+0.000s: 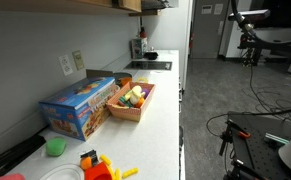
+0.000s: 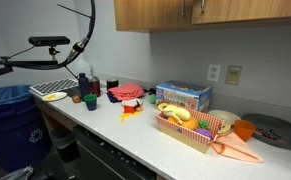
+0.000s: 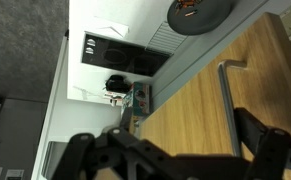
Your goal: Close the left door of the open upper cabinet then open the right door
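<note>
- where is the upper cabinet [image 2: 225,12]?
- on the wall above the white desk [image 2: 125,135], along the top edge in both exterior views. in the wrist view its tan wood front fills the right side, with a metal bar handle [image 3: 224,95] on it.
- and the end effector [image 3: 165,140]?
- close to that front, fingers spread wide, gripping nothing.
- on the desk?
- a blue box [image 2: 182,96], with a tray [image 2: 185,141] of toy food just beside it.
</note>
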